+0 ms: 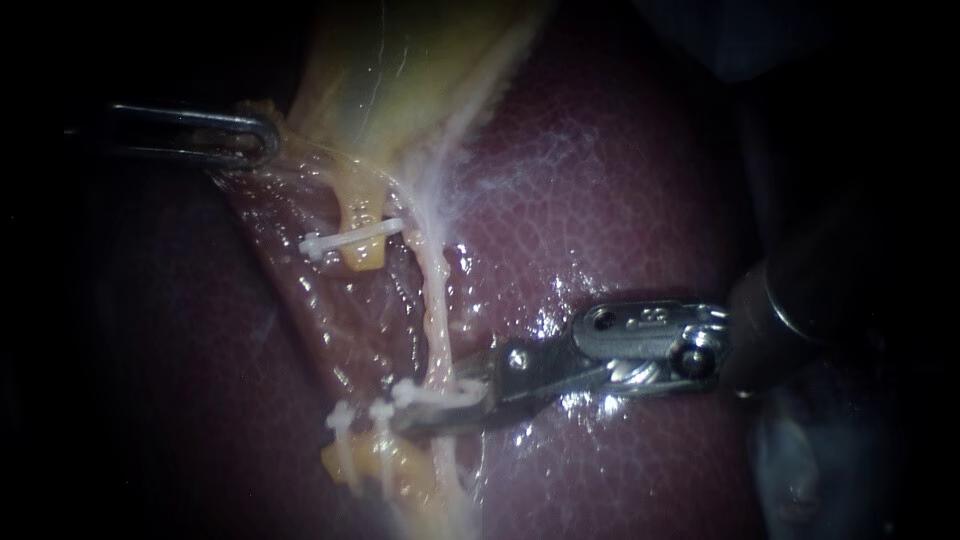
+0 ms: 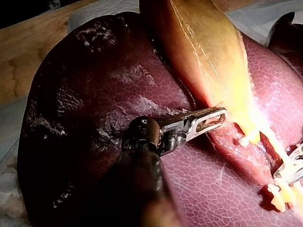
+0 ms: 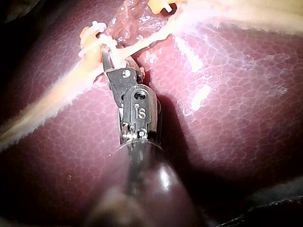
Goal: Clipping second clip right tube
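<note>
Right tube [image 1: 435, 310], right instrument [image 1: 438, 410] jaws clamped on white clip [image 1: 415, 392] across it, left instrument [image 1: 262, 140] jaws gripping gallbladder [image 1: 400, 70]

A light brown wooden bench top [image 2: 28, 47] shows beyond the far edge of the liver in the left wrist view. A pale, flat sheet [image 2: 102, 9] lies on the wood. The broad, glossy, dark red liver [image 2: 80, 123] rests on that sheet, which shows around the liver's rim.
</note>
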You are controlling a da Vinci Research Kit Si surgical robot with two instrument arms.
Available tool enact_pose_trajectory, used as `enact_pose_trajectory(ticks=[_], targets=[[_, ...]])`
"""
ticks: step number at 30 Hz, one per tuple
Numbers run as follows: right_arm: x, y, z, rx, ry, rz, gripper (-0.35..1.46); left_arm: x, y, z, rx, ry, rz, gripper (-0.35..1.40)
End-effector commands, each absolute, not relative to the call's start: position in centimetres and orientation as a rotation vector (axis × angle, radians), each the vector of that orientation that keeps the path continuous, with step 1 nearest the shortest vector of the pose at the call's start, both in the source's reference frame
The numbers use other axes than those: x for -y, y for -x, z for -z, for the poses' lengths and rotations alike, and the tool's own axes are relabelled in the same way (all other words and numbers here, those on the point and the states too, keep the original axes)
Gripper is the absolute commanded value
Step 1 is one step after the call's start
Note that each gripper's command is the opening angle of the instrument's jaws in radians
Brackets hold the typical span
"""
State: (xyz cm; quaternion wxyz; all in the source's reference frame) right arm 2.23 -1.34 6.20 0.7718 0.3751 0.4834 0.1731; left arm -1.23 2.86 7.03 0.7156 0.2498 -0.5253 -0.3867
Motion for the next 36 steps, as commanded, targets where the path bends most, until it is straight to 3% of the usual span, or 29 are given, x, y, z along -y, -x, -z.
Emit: enact_pose_trajectory(ticks=[1, 4, 6, 8, 15, 21, 28, 32, 36], targets=[[1.34, -2.24, -6.20, -1.050, -0.813, -0.378, 0.10, -2.86, 1.24, -7.04, 1.163, -0.553, 0.856, -0.35], [1.32, -2.28, -6.22, -1.085, -0.813, -0.392, 0.41, -2.86, 1.23, -7.04, 1.163, -0.553, 0.856, -0.35], [1.29, -2.34, -6.25, -1.148, -0.785, -0.438, 0.50, -2.86, 1.23, -7.04, 1.163, -0.553, 0.856, -0.35], [1.28, -2.33, -6.27, -1.193, -0.784, -0.457, 0.50, -2.86, 1.24, -7.04, 1.163, -0.553, 0.856, -0.35], [1.23, -2.27, -6.30, -1.204, -0.783, -0.467, 0.50, -2.86, 1.23, -7.04, 1.163, -0.553, 0.856, -0.35], [1.20, -2.22, -6.36, -1.254, -0.915, -0.562, 0.50, -2.86, 1.23, -7.04, 1.163, -0.553, 0.856, -0.35], [1.25, -2.20, -6.36, -1.314, -1.166, -0.682, 0.50, -2.86, 1.23, -7.04, 1.163, -0.553, 0.856, -0.35], [1.31, -2.20, -6.30, -1.329, -1.261, -0.687, 0.50, -2.86, 1.23, -7.04, 1.163, -0.553, 0.856, -0.35], [1.37, -2.22, -6.21, -1.331, -1.279, -0.688, 0.49, -2.86, 1.23, -7.04, 1.163, -0.553, 0.856, -0.35]])
